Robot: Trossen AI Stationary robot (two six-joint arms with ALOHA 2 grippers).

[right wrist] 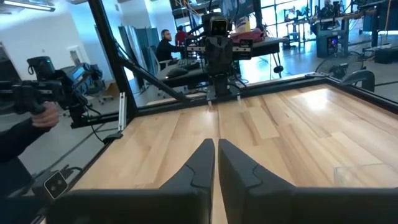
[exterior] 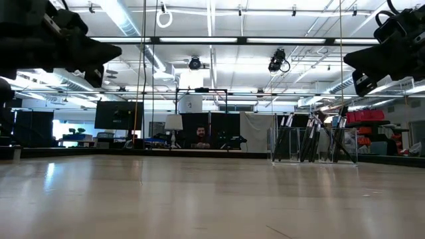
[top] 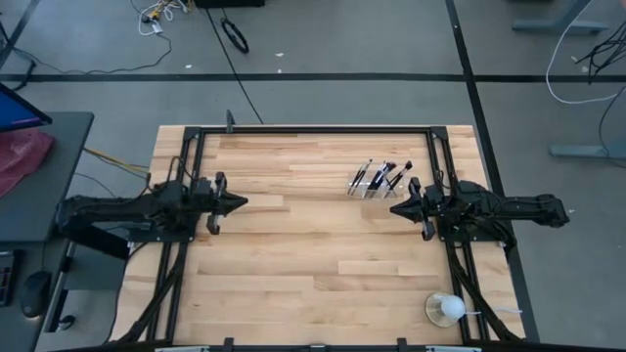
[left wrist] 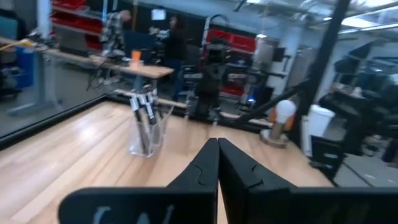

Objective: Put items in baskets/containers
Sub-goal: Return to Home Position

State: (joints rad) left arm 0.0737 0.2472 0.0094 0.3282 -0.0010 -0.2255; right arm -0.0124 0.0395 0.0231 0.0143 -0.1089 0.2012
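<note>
Several thin makeup brushes (top: 380, 178) with dark handles stand leaning inside a small clear plastic tray (top: 372, 192) on the far right part of the table. The low view shows the brushes (exterior: 312, 139) upright in the tray (exterior: 315, 159), and the left wrist view shows the tray (left wrist: 147, 134) too. My left gripper (top: 242, 203) hovers shut over the table's left side, above the wood. My right gripper (top: 394, 207) hovers shut just near of the tray, touching nothing. In the wrist views the left gripper (left wrist: 217, 149) and the right gripper (right wrist: 216, 149) both have their fingers together.
A small lamp with a white bulb (top: 445, 309) stands near the table's near right corner. A black metal frame (top: 313, 129) borders the table. Bare wood lies between the two arms. A person sits in the room beyond the far edge (exterior: 200, 137); a hand with a device shows (right wrist: 43, 112).
</note>
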